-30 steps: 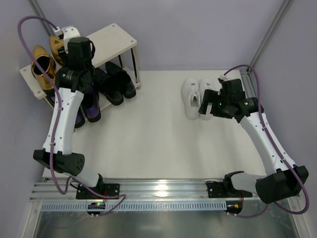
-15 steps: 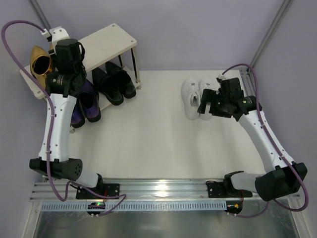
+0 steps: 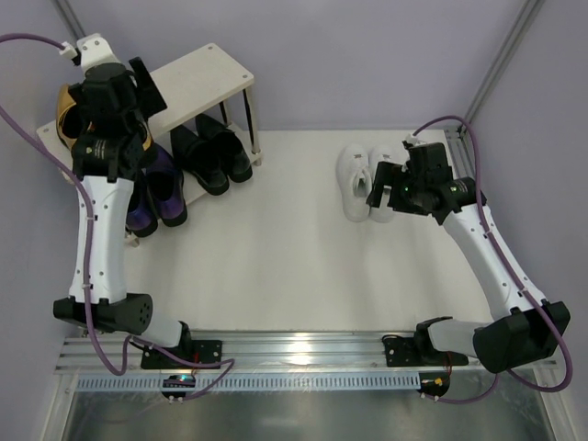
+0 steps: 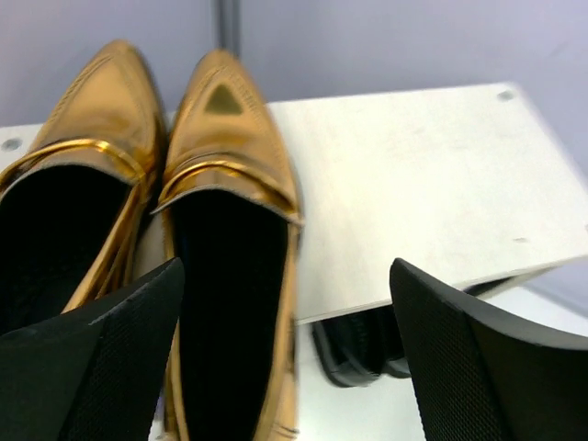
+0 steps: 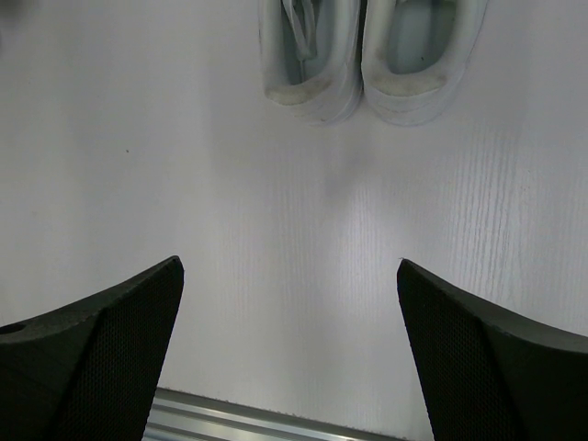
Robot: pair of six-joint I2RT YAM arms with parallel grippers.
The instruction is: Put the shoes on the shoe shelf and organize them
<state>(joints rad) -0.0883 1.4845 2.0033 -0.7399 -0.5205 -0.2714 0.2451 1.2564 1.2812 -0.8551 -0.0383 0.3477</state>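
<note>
The gold loafers point(image 4: 230, 184) sit side by side on the left of the shoe shelf's top board point(image 4: 413, 184). My left gripper point(image 4: 285, 349) is open and empty just above their heels. In the top view it point(image 3: 119, 96) covers most of them, and only a bit of gold point(image 3: 62, 115) shows. The purple shoes point(image 3: 156, 188) and black shoes point(image 3: 211, 152) are on the lower tier. The white sneakers point(image 3: 367, 179) stand on the table at right. My right gripper point(image 3: 381, 188) is open and empty beside them. In the right wrist view the sneakers point(image 5: 367, 55) lie beyond the fingers.
The right half of the shelf's top board point(image 3: 207, 78) is bare. The black shoes' heels point(image 4: 367, 354) show under the board edge. An aluminium rail point(image 3: 294, 354) runs along the near table edge. Frame posts stand at both back corners.
My left gripper has risen but is still just above the gold loafers, which now lie together on the top board. The right arm has barely moved.
</note>
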